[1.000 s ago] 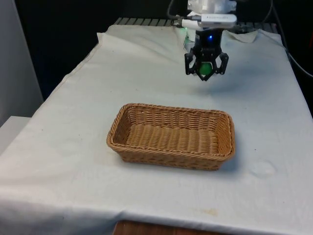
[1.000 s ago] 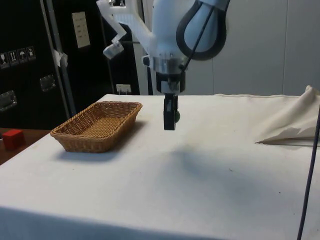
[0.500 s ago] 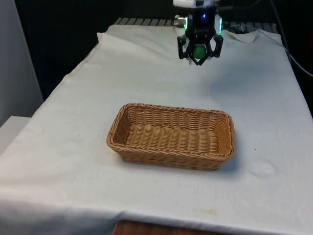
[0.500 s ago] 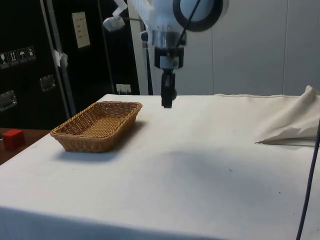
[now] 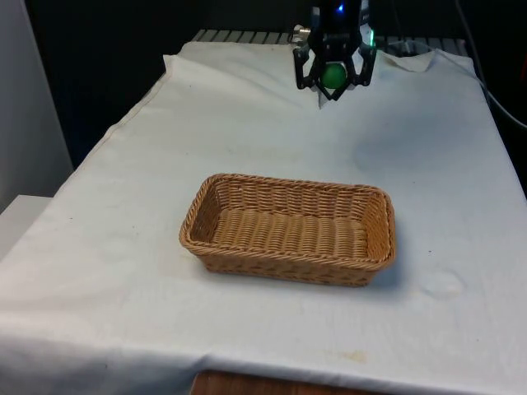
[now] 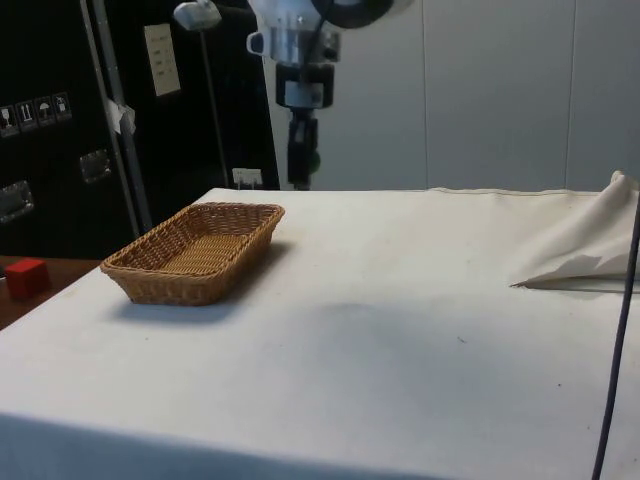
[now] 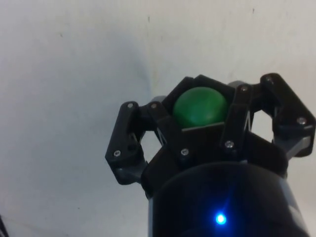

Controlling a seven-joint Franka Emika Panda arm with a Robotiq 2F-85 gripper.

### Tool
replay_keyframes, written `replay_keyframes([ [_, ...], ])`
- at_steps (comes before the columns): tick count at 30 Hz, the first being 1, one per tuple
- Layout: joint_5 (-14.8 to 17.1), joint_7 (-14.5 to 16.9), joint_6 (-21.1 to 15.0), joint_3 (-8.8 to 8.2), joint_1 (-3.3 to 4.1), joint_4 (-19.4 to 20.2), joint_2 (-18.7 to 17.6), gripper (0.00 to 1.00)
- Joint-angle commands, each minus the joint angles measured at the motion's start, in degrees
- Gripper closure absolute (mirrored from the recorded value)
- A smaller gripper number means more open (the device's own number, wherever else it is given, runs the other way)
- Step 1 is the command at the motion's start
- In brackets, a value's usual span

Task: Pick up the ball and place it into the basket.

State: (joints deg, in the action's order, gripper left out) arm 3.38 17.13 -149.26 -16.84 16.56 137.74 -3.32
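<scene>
- On the bench point(image 5: 123, 271), toward the front view's left and centre, we see the wicker basket point(image 5: 288, 228) with nothing in it, its long axis running across that view.
- Toward the right and farther back, we see the gripper point(image 5: 333, 76) hanging high above the cloth, closed around the green ball point(image 5: 333, 75), which sits between the fingers point(image 7: 170, 131).
- We judge the basket lies nearer the front camera and slightly left of the gripper, so the carry must go that way before lowering.
</scene>
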Motion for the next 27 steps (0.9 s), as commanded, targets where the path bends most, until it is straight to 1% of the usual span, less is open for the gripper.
replay_keyframes([
  [1, 1.66, 1.09, 0.97, 0.23, 0.0, -1.26, -0.34, 0.92],
  [2, 2.35, 1.55, 1.6, 0.23, 0.0, -2.64, -0.97, 0.92],
  [4, 3.04, 1.95, 2.23, 0.23, -0.06, -4.01, -1.6, 0.92],
  [5, 2.01, 1.32, 1.66, 0.0, 0.0, -3.55, -1.55, 0.92],
  [6, 3.32, 2.12, 2.58, 0.23, -0.06, -4.64, -1.95, 0.92],
  [12, 5.56, 3.27, 4.7, 0.29, -0.17, -9.68, -4.35, 0.92],
  [13, 4.53, 2.58, 4.18, 0.0, 0.0, -9.34, -4.3, 0.92],
  [14, 5.9, 3.5, 4.98, 0.29, -0.17, -10.43, -4.81, 0.92],
  [16, 6.65, 3.9, 5.5, 0.29, -0.23, -11.8, -5.67, 0.92],
  [17, 7.51, 4.41, 6.02, 0.29, -0.23, -13.24, -6.53, 0.92],
  [22, 9.51, 5.5, 6.99, 0.29, -0.29, -16.79, -9.05, 0.92],
  [23, 8.42, 4.81, 6.3, -0.11, -0.06, -15.87, -8.54, 0.92],
  [24, 9.91, 5.67, 7.16, 0.23, -0.29, -17.48, -9.57, 0.92],
  [26, 10.54, 5.96, 7.45, 0.29, -0.34, -18.91, -10.71, 0.92],
  [27, 11.17, 6.19, 7.68, 0.29, -0.29, -20.34, -11.86, 0.92],
])
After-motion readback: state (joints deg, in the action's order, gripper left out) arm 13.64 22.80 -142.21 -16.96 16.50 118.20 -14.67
